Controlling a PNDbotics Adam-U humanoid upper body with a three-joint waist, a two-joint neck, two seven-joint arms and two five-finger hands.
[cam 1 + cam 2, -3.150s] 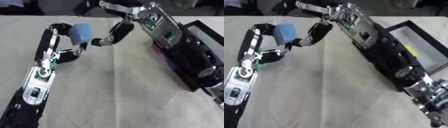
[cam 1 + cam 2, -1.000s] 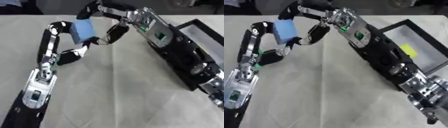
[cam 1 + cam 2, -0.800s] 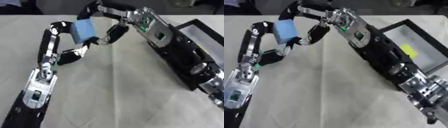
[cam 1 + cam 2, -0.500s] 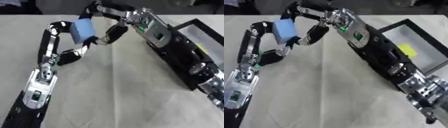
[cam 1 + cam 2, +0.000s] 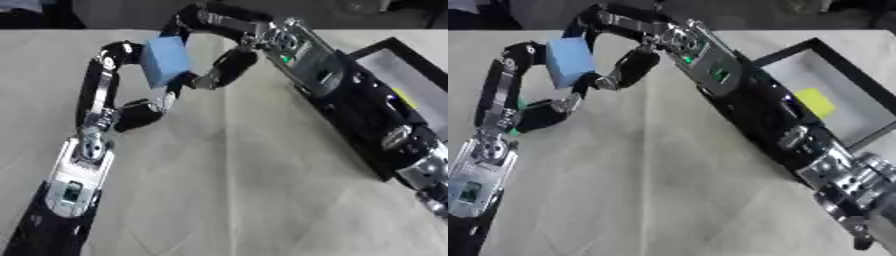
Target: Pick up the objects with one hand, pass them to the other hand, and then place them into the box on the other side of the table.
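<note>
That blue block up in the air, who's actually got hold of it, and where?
The blue block sits between both hands. The left hand curls round its left side and lower end; the right hand reaches its top and right side, though how far those fingers close cannot be told.

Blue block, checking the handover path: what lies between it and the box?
Only the right hand and its forearm lie between blue block and box, right eye view.

pale cloth-covered table (image 5: 227,190), creased
</note>
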